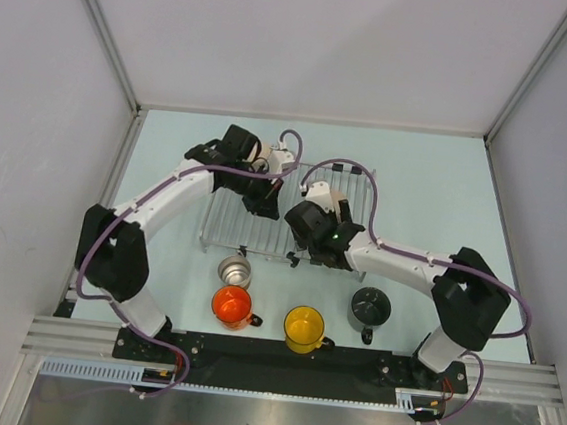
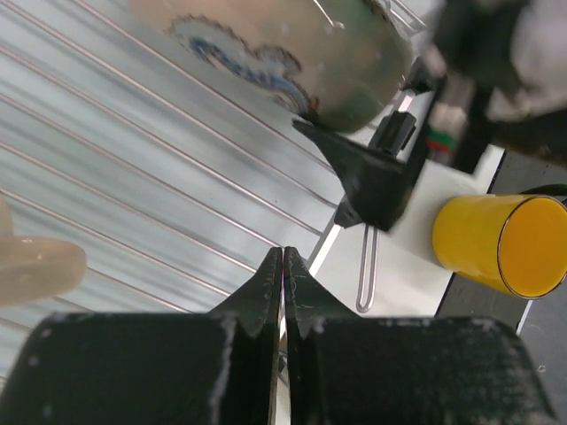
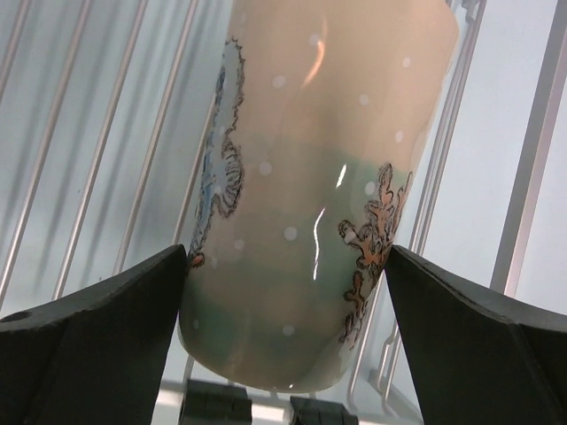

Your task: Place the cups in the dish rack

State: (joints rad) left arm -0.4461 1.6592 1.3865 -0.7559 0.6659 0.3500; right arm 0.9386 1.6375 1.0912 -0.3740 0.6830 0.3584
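Note:
My right gripper (image 3: pixel 285 266) is closing on a beige mug (image 3: pixel 310 159) with blue and orange drawings, its fingers (image 3: pixel 115 328) on both sides, over the wires of the dish rack (image 3: pixel 80 159). In the top view this gripper (image 1: pixel 302 229) covers the mug. My left gripper (image 2: pixel 283 252) is shut and empty above the rack (image 1: pixel 232 223), just left of the right one (image 1: pixel 264 203); its view shows the beige mug (image 2: pixel 292 44). A pale beige shape (image 2: pixel 35 266) lies on the rack at the left. The steel cup (image 1: pixel 235 270), orange mug (image 1: pixel 232 306), yellow mug (image 1: pixel 304 327) and dark grey mug (image 1: pixel 370 306) stand on the table in front of the rack.
The yellow mug (image 2: pixel 505 243) also shows in the left wrist view, beyond the rack's edge. Grey walls close in the table on the left, right and far sides. The arm bases sit on a black rail (image 1: pixel 270 357) at the near edge.

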